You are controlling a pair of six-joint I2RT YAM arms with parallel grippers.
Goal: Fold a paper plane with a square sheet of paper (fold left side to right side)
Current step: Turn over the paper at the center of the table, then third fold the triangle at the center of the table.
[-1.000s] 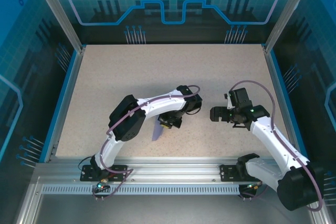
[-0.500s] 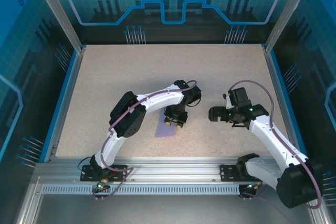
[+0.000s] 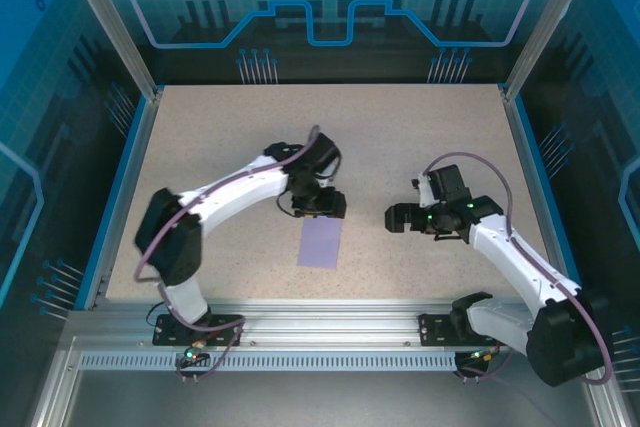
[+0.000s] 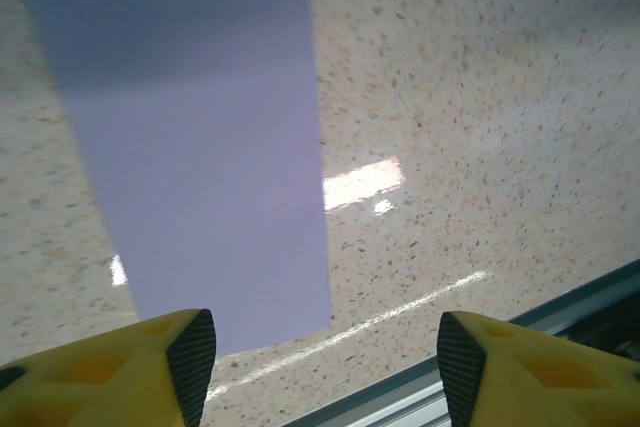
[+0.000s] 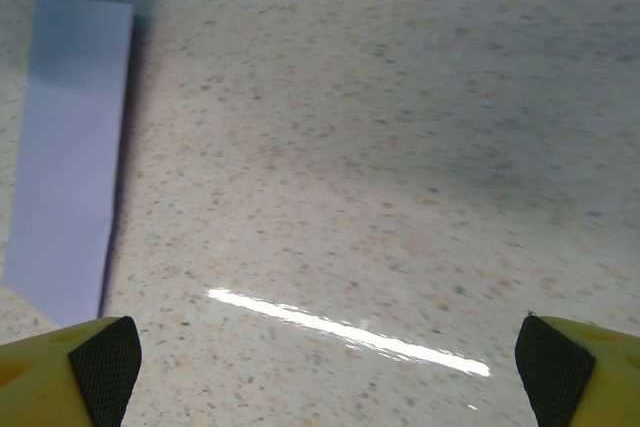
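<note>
Top view first: got the square sheet of paper point(image 3: 320, 241) lying flat on the table point(image 3: 420, 137) as a small lavender patch, toward the near edge and roughly between the two arms. Can see the left gripper point(image 3: 318, 205) sitting just past the patch's far end, and the right gripper point(image 3: 397, 217) well off to the right, pointing left. Left wrist next: looks along the paper point(image 4: 200, 127) running away from the camera, its near end just beside the left yellow finger point(image 4: 190, 357), can't tell if touching. Jaws released, just bare speckled tabletop in the gap. Right wrist last: shows the paper point(image 5: 70, 157) over on the left, apart from the fingers point(image 5: 100, 357). Jaws spread wide, gripping nothing, over tabletop with a glare streak.
</note>
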